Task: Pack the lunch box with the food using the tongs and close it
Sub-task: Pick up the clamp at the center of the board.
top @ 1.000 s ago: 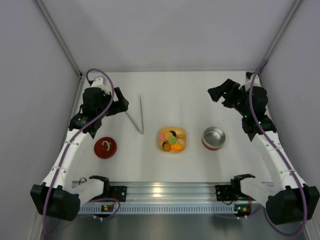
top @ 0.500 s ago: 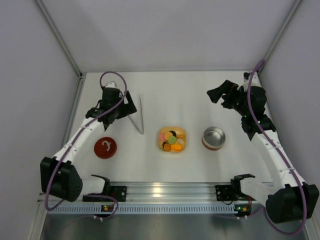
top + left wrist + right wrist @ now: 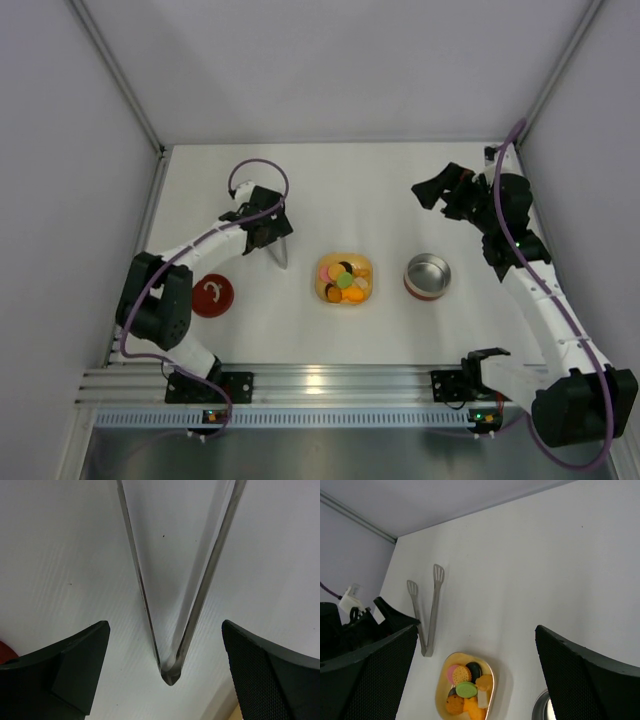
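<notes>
Swung right from the far-left corner, the left arm now reaches low and outstretched, its left gripper spread wide astride the joined end of the tongs, touching neither arm. At far right the right gripper hangs raised, fingers apart. The lunch box sits right of the food, and its lid lies near left.

From here, the left arm and right arm are white shells with black joints, a purple cable looping along each. Their fingers are matte black, finely dimpled.
</notes>
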